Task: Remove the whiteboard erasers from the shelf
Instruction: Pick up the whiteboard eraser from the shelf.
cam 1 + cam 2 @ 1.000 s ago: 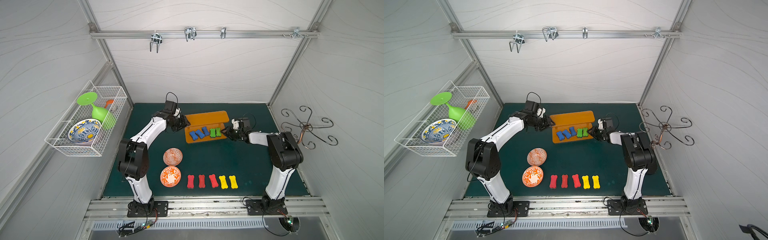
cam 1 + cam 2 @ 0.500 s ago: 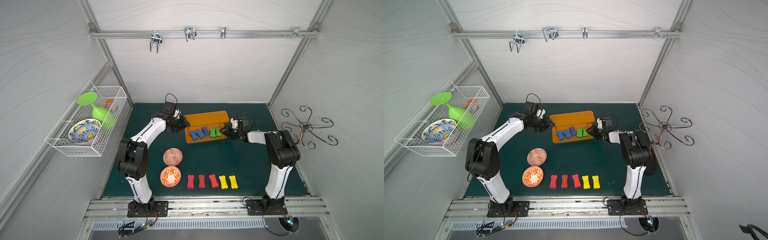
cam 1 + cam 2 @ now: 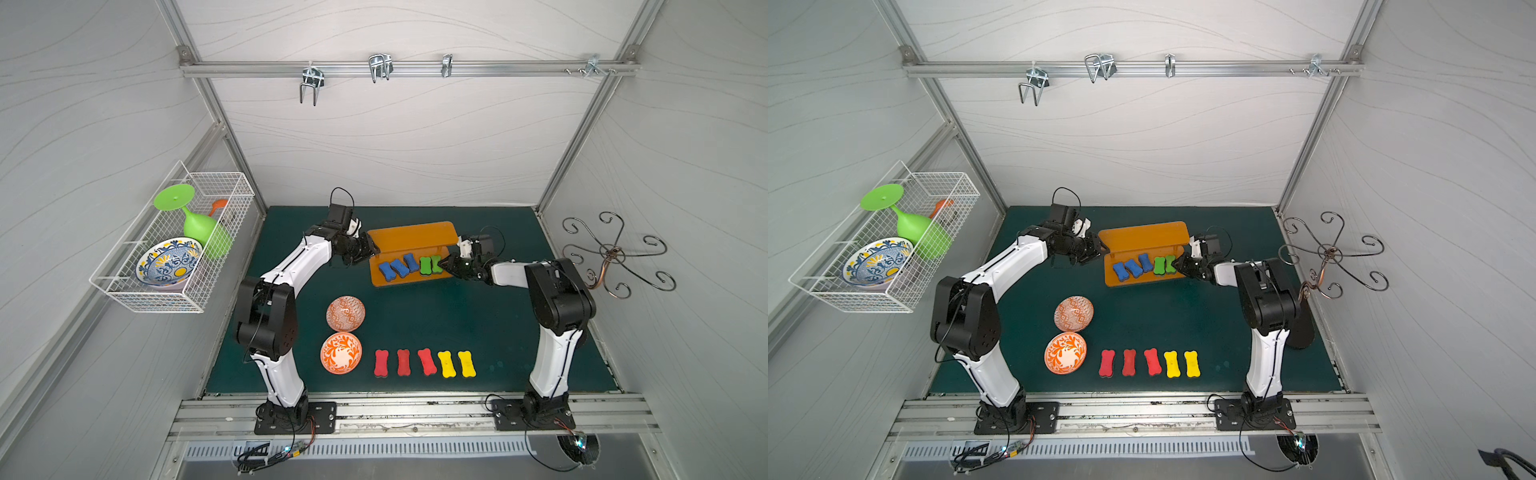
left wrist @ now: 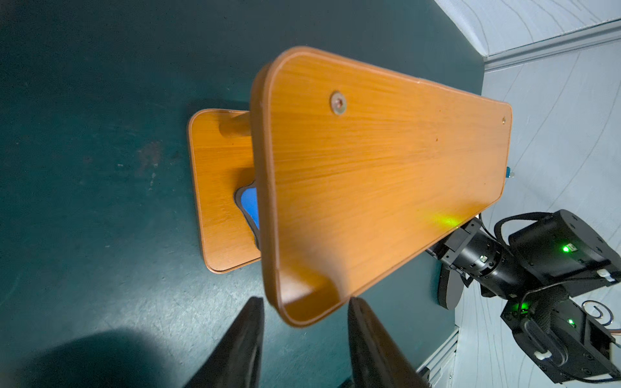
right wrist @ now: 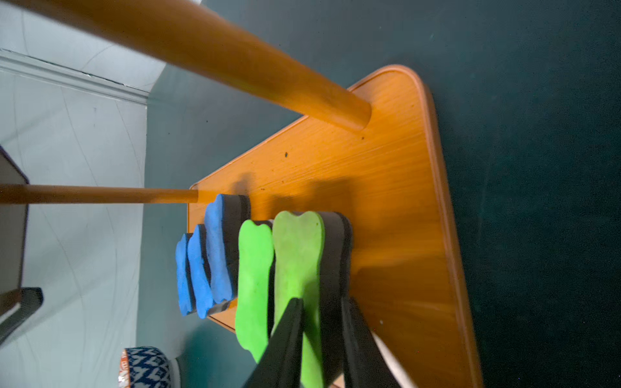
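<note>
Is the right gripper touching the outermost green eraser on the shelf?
Touching. The right wrist view shows the right gripper clamping both faces of the green eraser.

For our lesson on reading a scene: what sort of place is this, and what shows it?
Probably a robot test cell, not a home: the left arm and right arm bolted to a metal rail, white walls framed in aluminium around a green mat, and colour-sorted erasers as props.

Stereo pair overhead; wrist cameras near shelf (image 4: 369,168)
</note>
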Available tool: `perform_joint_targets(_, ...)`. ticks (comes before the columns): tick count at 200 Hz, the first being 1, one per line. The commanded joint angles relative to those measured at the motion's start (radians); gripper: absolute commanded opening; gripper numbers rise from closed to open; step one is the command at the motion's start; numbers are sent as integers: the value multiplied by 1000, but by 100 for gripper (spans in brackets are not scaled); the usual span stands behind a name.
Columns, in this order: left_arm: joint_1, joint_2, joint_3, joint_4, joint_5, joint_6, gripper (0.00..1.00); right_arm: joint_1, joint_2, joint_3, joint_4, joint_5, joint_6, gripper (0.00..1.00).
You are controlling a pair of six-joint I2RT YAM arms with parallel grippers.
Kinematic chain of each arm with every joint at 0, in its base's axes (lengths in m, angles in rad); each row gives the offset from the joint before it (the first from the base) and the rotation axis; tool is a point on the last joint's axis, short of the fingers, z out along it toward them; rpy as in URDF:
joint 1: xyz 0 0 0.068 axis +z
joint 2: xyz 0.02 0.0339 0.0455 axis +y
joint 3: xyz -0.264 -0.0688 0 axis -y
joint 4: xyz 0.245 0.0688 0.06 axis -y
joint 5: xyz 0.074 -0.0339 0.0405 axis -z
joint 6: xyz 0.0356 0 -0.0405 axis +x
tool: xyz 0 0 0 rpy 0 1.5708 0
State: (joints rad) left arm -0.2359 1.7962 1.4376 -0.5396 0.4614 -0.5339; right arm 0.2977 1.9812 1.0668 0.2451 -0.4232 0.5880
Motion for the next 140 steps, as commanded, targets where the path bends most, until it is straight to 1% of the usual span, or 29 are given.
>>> perform_joint_targets(1,15,-6,-8,42,23,-8,44,13,-6,-2,-89,47,-54,14)
perform_joint_targets(15,18,-8,-16,48,22,-11,44,13,-17,-12,-92,53,-66,7)
perform_joint_targets(37,19,-10,-17,47,23,-10,44,15,-31,-20,-102,52,-74,0)
perform_joint_targets(71,21,-22,-35,50,16,-8,44,21,-83,-42,-120,68,-74,0)
perform_joint_targets(103,21,-26,-37,52,17,-8,44,20,-167,-86,-151,69,-74,0)
perform_joint_targets(119,23,-30,-40,54,19,-8,44,21,-224,-129,-174,70,-78,0)
perform_joint_targets(140,23,-35,-45,57,20,-9,44,20,-337,-215,-223,83,-97,0)
